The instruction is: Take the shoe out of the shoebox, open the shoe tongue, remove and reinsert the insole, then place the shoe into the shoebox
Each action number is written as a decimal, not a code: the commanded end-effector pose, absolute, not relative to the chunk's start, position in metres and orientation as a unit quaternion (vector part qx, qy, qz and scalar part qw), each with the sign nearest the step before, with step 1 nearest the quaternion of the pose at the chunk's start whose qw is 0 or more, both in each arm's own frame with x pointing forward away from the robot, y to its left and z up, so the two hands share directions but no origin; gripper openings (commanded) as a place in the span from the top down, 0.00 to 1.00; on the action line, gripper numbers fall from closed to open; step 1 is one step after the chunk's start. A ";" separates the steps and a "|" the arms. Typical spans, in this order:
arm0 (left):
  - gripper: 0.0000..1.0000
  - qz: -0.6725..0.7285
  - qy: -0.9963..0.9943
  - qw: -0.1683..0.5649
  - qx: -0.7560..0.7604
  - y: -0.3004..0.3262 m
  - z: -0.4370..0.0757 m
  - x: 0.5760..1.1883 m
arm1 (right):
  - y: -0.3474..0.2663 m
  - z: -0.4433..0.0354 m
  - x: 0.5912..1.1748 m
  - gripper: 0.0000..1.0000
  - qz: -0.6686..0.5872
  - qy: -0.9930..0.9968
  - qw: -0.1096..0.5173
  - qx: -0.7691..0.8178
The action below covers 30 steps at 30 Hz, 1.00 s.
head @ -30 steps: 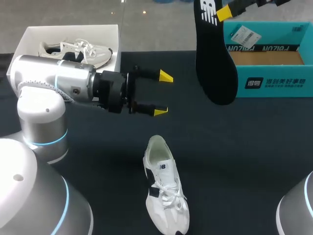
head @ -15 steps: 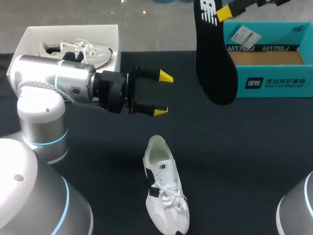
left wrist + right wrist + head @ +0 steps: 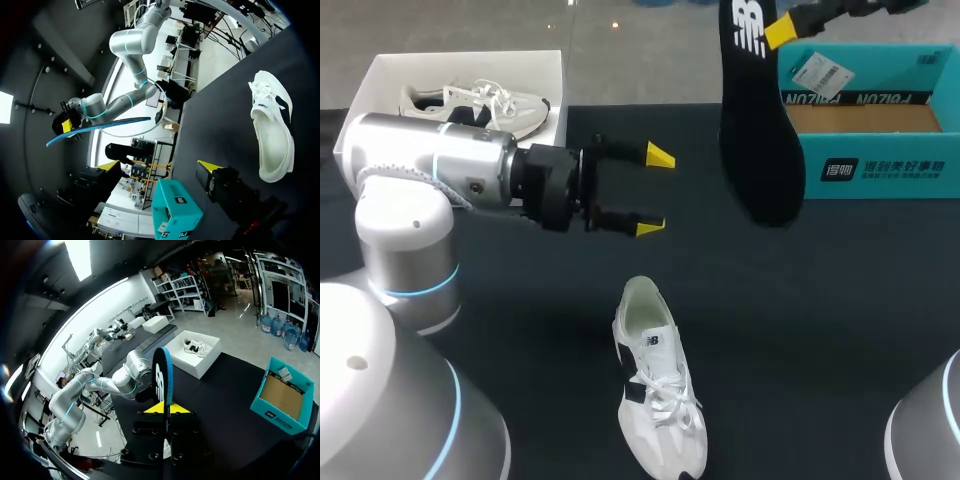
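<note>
Hanging from the right gripper (image 3: 166, 408), clenched on its upper end, the black insole (image 3: 757, 130) is dangling; the left gripper (image 3: 650, 192) is hovering with fingers spread, the white shoe (image 3: 658, 385) lying beside it.

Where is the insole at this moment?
In the head view, the insole hangs in the air at the upper right, pinched by the right gripper, beside the teal shoebox.

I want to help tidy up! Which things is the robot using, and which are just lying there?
Using: insole, in the right hand; white shoe on the table; teal shoebox.
Lying about: white box; other shoe inside it.
</note>
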<state>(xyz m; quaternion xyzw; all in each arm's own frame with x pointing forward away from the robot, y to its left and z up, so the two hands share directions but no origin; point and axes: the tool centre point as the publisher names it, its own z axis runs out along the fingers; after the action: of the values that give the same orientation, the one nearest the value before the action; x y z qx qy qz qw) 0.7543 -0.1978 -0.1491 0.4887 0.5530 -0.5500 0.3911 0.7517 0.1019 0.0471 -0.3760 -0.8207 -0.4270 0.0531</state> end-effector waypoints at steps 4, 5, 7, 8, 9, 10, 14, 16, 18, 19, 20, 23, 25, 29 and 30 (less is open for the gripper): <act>0.00 -0.562 0.529 0.402 0.493 -0.199 -0.148 0.756 | 0.104 0.023 0.750 1.00 -0.446 -0.791 0.106 -0.406; 0.00 -0.561 0.527 0.405 0.494 -0.199 -0.146 0.756 | 0.104 0.020 0.750 1.00 -0.444 -0.788 0.115 -0.410; 0.00 -0.561 0.523 0.409 0.495 -0.199 -0.144 0.757 | 0.105 0.016 0.749 1.00 -0.442 -0.783 0.133 -0.416; 0.00 -0.562 0.519 0.411 0.496 -0.199 -0.143 0.758 | 0.105 0.013 0.749 1.00 -0.441 -0.779 0.139 -0.424; 0.00 -0.559 0.516 0.416 0.498 -0.199 -0.142 0.758 | 0.105 0.010 0.748 1.00 -0.444 -0.775 0.148 -0.425; 0.00 -0.558 0.514 0.417 0.500 -0.199 -0.140 0.758 | 0.105 0.007 0.748 1.00 -0.447 -0.770 0.156 -0.427; 0.00 -0.550 0.497 0.435 0.511 -0.199 -0.134 0.758 | 0.107 -0.006 0.748 1.00 -0.453 -0.753 0.190 -0.438; 0.00 -0.547 0.487 0.444 0.516 -0.200 -0.133 0.758 | 0.108 -0.013 0.748 1.00 -0.454 -0.748 0.201 -0.441; 0.00 -0.543 0.471 0.457 0.524 -0.199 -0.131 0.758 | 0.109 -0.020 0.748 1.00 -0.460 -0.737 0.218 -0.445; 0.00 -0.545 0.463 0.460 0.526 -0.199 -0.130 0.757 | 0.109 -0.022 0.748 1.00 -0.460 -0.735 0.221 -0.447; 0.00 -0.547 0.457 0.464 0.526 -0.198 -0.130 0.758 | 0.110 -0.024 0.748 1.00 -0.458 -0.733 0.226 -0.449; 0.00 -0.545 0.450 0.472 0.528 -0.197 -0.129 0.758 | 0.111 -0.031 0.749 1.00 -0.460 -0.728 0.240 -0.448; 0.00 -0.548 0.444 0.475 0.526 -0.195 -0.127 0.757 | 0.113 -0.035 0.750 1.00 -0.461 -0.726 0.245 -0.448; 0.00 -0.539 0.445 0.480 0.529 -0.195 -0.127 0.756 | 0.117 -0.047 0.752 1.00 -0.460 -0.719 0.265 -0.448; 0.00 -0.536 0.447 0.483 0.529 -0.196 -0.128 0.756 | 0.119 -0.050 0.753 1.00 -0.459 -0.718 0.270 -0.448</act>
<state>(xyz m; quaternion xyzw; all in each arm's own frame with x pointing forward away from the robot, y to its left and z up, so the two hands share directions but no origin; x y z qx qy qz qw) 0.7584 -0.1940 -0.1274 0.5309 0.4444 -0.5399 0.4788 0.7470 0.1136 -0.0406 -0.4553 -0.7228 -0.4525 0.2560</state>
